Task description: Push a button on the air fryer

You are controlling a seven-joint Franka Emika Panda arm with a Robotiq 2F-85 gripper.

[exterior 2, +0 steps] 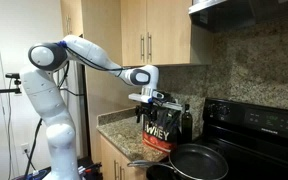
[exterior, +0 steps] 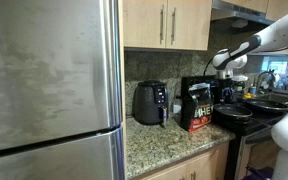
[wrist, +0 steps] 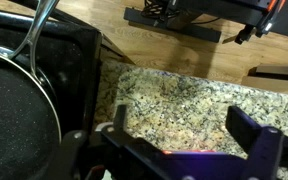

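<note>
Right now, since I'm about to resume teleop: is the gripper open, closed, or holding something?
Gripper: open, holding nothing; in the wrist view only granite countertop shows between its jaws.

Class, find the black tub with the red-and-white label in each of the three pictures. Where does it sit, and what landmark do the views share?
In an exterior view: the tub stands mid-picture on the counter, right of the air fryer.
In an exterior view: the tub is at centre, just below the gripper.
Wrist view: not in it.
Shared landmark: the speckled granite counter.
</note>
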